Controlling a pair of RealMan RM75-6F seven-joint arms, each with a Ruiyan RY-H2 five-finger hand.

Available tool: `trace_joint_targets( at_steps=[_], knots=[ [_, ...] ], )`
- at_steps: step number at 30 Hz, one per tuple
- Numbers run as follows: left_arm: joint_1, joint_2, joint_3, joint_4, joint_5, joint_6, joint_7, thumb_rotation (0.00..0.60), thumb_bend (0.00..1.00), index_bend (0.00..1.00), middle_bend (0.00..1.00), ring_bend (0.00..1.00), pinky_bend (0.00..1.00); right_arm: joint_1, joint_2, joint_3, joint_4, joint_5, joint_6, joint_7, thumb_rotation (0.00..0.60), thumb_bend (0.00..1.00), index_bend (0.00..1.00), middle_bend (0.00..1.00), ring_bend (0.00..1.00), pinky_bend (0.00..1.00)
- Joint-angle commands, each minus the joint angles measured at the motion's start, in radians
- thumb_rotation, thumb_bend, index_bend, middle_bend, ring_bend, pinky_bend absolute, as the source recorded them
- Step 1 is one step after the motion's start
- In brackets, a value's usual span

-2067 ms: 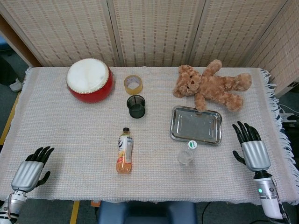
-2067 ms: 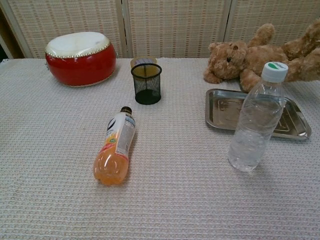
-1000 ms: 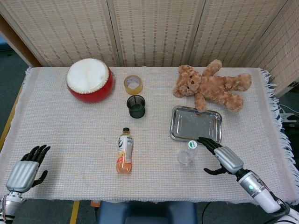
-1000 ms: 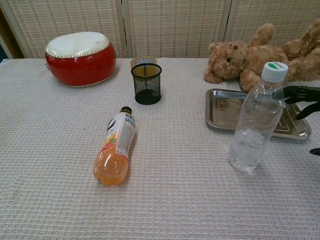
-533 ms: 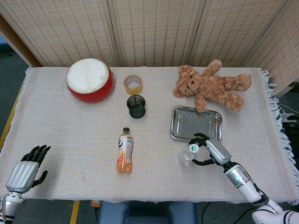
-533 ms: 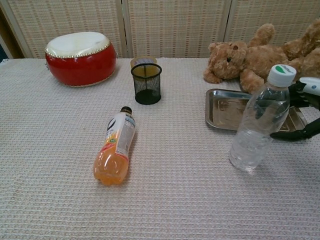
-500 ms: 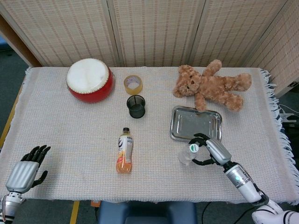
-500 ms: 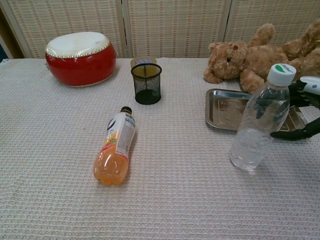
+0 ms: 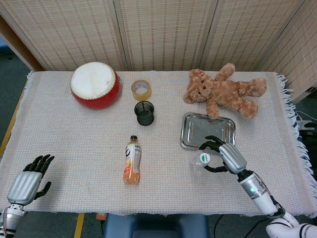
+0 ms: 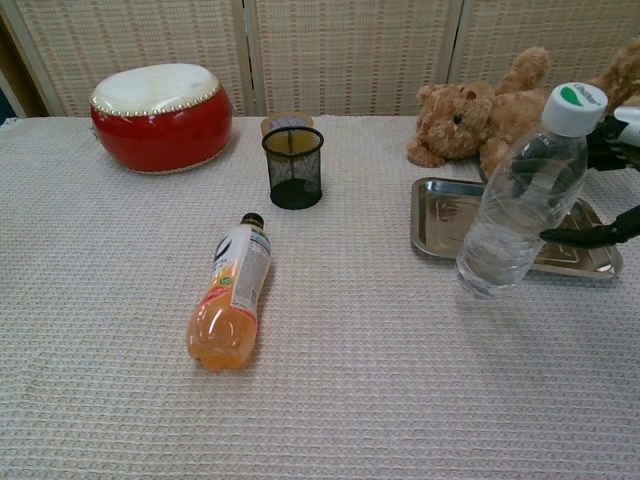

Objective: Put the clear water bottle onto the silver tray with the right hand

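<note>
Fingers (image 9: pixel 210 145) of the right hand (image 9: pixel 224 154) are curled around the clear water bottle (image 10: pixel 520 196) and grip it on its upper part, the thumb on the near side and the others on the far side. In the chest view the bottle is lifted off the table (image 10: pixel 380 400) and it is tilted: its long axis leans so that the white cap (image 10: pixel 572 108) with the green mark points up and to the right, and the bottom points down and to the left. The bottle hangs at the near left edge of the silver tray (image 10: pixel 445 225), partly in front of it; whether its bottom is already over the tray I cannot tell. In the head view the right forearm comes from the near right corner and the hand lies with its back turned up, just beside the near edge of the tray. The left hand (image 9: pixel 29 180) hovers over the near left corner of the table, holding nothing, with its fingers apart and pointing away from the robot. An orange drink bottle (image 9: pixel 132 160) lies on its side in the middle, well apart from the tray. Behind the tray lies a teddy bear (image 9: pixel 223 92). Further left stand a black mesh cup (image 9: pixel 144 113), a roll of tape (image 9: pixel 141 89) and a red drum (image 9: pixel 95 85).
</note>
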Motion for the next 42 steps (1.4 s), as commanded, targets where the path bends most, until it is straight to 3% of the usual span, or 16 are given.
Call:
trace_joint_targets(
  at_steps=[1, 7, 11, 14, 19, 21, 25, 27, 29, 32, 38, 42],
  knots=[
    [0.001, 0.0, -0.001, -0.001, 0.0, 0.001, -0.002, 0.6, 0.42, 0.0, 0.05, 0.05, 0.23, -0.028, -0.075, 0.07, 0.05, 0.001, 0.128, -0.38, 0.6, 0.0, 0.71, 0.47, 0.15, 0.4],
    [0.0, 0.0, 0.0, 0.0, -0.001, -0.002, -0.004, 0.6, 0.42, 0.0, 0.05, 0.05, 0.23, -0.033, -0.178, 0.118, 0.171, -0.002, 0.218, -0.705, 0.6, 0.0, 0.72, 0.47, 0.15, 0.4],
    [-0.001, 0.0, -0.001, 0.002, 0.0, -0.003, -0.004, 0.6, 0.42, 0.0, 0.05, 0.05, 0.23, -0.03, -0.217, 0.114, 0.216, 0.005, 0.221, -0.701, 0.6, 0.0, 0.72, 0.48, 0.15, 0.4],
    [-0.001, 0.001, -0.001, 0.001, -0.002, -0.003, -0.007, 0.6, 0.42, 0.0, 0.05, 0.05, 0.23, -0.019, -0.161, 0.08, 0.117, 0.044, 0.116, -0.49, 0.6, 0.0, 0.72, 0.48, 0.15, 0.4],
    [0.0, 0.001, -0.001, 0.003, 0.0, -0.002, -0.008, 0.6, 0.42, 0.0, 0.05, 0.05, 0.23, 0.059, 0.061, 0.01, -0.115, 0.068, -0.152, 0.089, 0.6, 0.0, 0.72, 0.48, 0.17, 0.41],
    [-0.001, 0.0, -0.002, 0.002, -0.003, -0.004, -0.008, 0.6, 0.42, 0.0, 0.05, 0.05, 0.23, 0.092, 0.117, -0.014, -0.128, 0.025, -0.195, 0.304, 0.6, 0.0, 0.72, 0.48, 0.17, 0.41],
    [-0.002, -0.001, 0.0, 0.002, -0.001, -0.007, 0.0, 0.6, 0.42, 0.0, 0.05, 0.05, 0.23, 0.116, 0.138, -0.039, -0.084, -0.032, -0.179, 0.512, 0.6, 0.0, 0.72, 0.48, 0.17, 0.41],
    [-0.002, -0.001, 0.0, 0.0, -0.001, -0.008, 0.0, 0.6, 0.42, 0.0, 0.05, 0.05, 0.23, 0.115, 0.133, -0.04, -0.058, -0.04, -0.161, 0.52, 0.6, 0.0, 0.72, 0.48, 0.17, 0.41],
    [-0.002, -0.001, -0.001, 0.0, -0.001, -0.006, 0.0, 0.6, 0.42, 0.0, 0.05, 0.05, 0.23, 0.107, 0.119, -0.033, -0.03, -0.033, -0.135, 0.473, 0.6, 0.0, 0.72, 0.48, 0.17, 0.41],
    [-0.001, -0.002, -0.001, 0.002, -0.002, -0.006, 0.001, 0.6, 0.42, 0.0, 0.05, 0.05, 0.23, 0.081, 0.083, -0.005, 0.01, 0.004, -0.092, 0.295, 0.6, 0.0, 0.72, 0.48, 0.17, 0.41],
    [-0.001, -0.002, 0.0, 0.001, 0.001, -0.005, 0.002, 0.6, 0.42, 0.0, 0.05, 0.05, 0.23, 0.011, -0.073, 0.097, 0.13, 0.112, 0.079, -0.341, 0.6, 0.0, 0.72, 0.48, 0.17, 0.41],
    [-0.001, -0.002, -0.001, 0.0, -0.002, -0.006, 0.004, 0.6, 0.42, 0.0, 0.05, 0.05, 0.23, -0.003, -0.172, 0.135, 0.233, 0.113, 0.196, -0.602, 0.6, 0.0, 0.72, 0.48, 0.17, 0.41]
  ],
)
